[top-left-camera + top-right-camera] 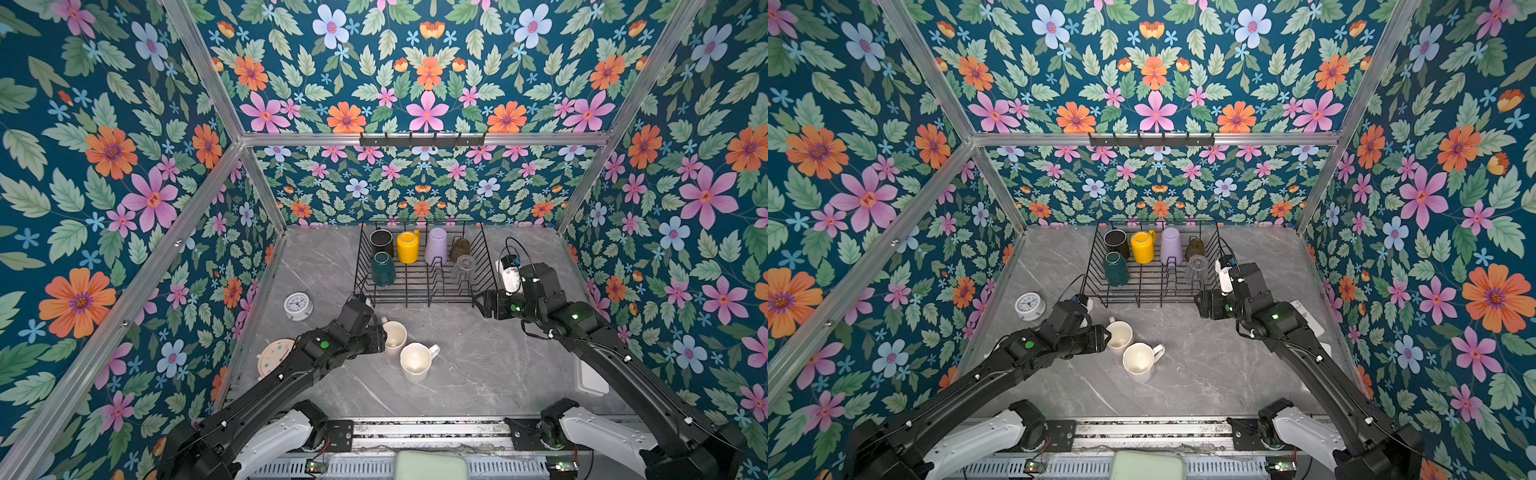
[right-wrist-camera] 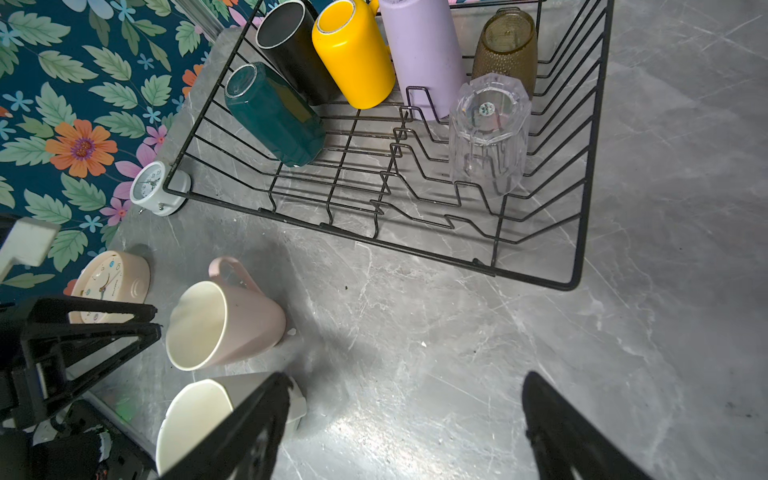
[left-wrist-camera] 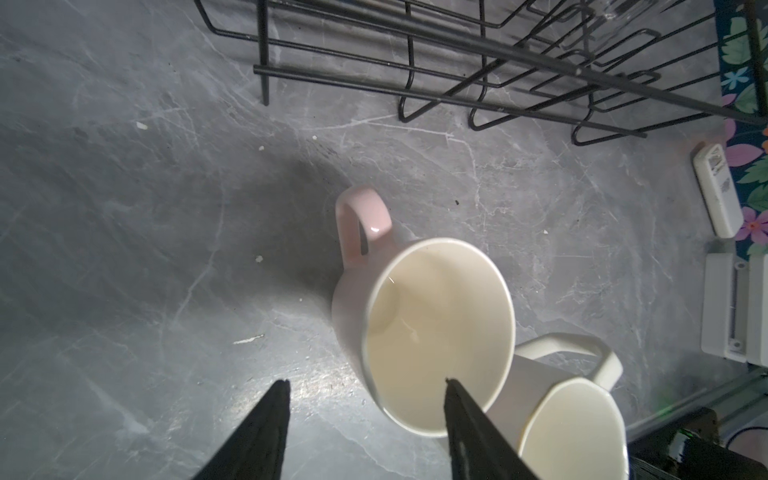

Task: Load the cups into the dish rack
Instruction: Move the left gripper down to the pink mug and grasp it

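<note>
Marble tabletop (image 1: 478, 365), left arm (image 1: 291, 370) low, jaws apart astride pink mug (image 1: 395, 334) rim, right arm (image 1: 582, 324) raised, jaws wide, empty

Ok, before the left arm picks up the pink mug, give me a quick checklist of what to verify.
1. Aim of left pincer on pale pink mug: ok, one finger over its mouth, one outside.
2. Grip closed on that mug: not ok, jaws stand apart.
3. Gap to white mug: cannot tell, it sits very close.
4. Room in dish rack: ok, front middle is bare.
5. Path clear of right pincer: ok, open, empty, by the rack's right front corner.
</note>
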Controlling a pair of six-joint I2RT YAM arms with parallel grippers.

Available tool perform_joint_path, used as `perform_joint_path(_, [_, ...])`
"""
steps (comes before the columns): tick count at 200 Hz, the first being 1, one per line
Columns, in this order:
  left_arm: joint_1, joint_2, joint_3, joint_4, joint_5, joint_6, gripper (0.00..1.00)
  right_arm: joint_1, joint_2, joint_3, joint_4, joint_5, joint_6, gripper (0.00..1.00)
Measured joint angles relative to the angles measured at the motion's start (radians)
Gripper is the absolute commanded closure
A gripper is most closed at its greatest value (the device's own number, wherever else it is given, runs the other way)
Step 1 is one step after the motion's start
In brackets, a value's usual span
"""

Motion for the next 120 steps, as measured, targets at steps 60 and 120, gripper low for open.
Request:
perform_joint_path(60, [-0.06, 0.105, 0.038, 0.011, -0.087, -0.018, 0.46, 0.0, -0.023, -0.027, -0.002, 0.0, -0.001, 0.13])
perform_joint_path(120, [-0.068, 0.179, 0.04, 0.032, -0.142, -0.021, 0.55, 0.0, -0.053, -0.054, -0.005, 0.0, -0.004, 0.13])
